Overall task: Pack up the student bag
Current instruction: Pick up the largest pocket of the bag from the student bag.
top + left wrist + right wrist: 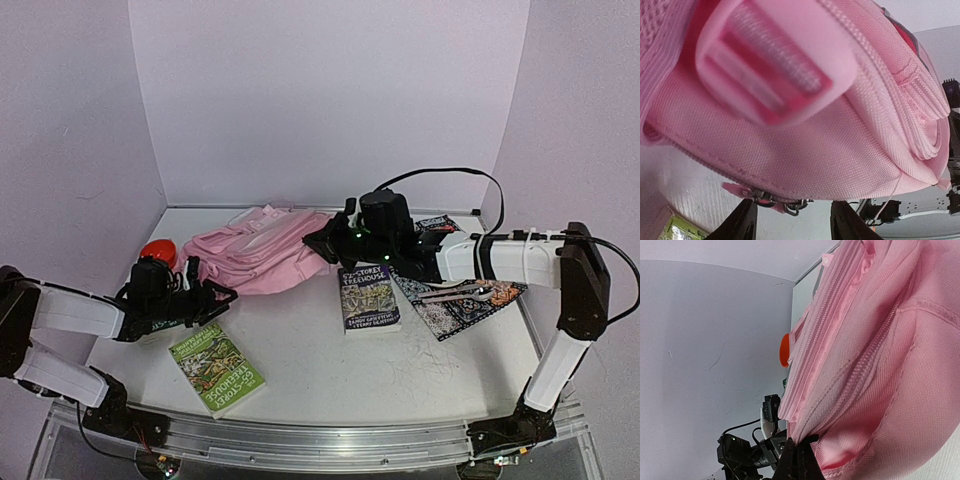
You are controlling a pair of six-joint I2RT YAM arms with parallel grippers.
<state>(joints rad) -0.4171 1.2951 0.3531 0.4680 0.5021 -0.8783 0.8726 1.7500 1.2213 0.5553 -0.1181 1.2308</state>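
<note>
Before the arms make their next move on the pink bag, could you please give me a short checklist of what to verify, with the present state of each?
1. Right gripper closed on the student bag edge: ok, it pinches the fabric beside a zipper line.
2. Left gripper open and facing the bag: ok.
3. Zipper pull held by the left gripper: not ok, it lies just ahead of the open jaws, ungripped.
4. Main compartment open: cannot tell.
5. Green book and treehouse book free on the table: ok.
6. Patterned book free: not ok, the right arm reaches over it.
</note>
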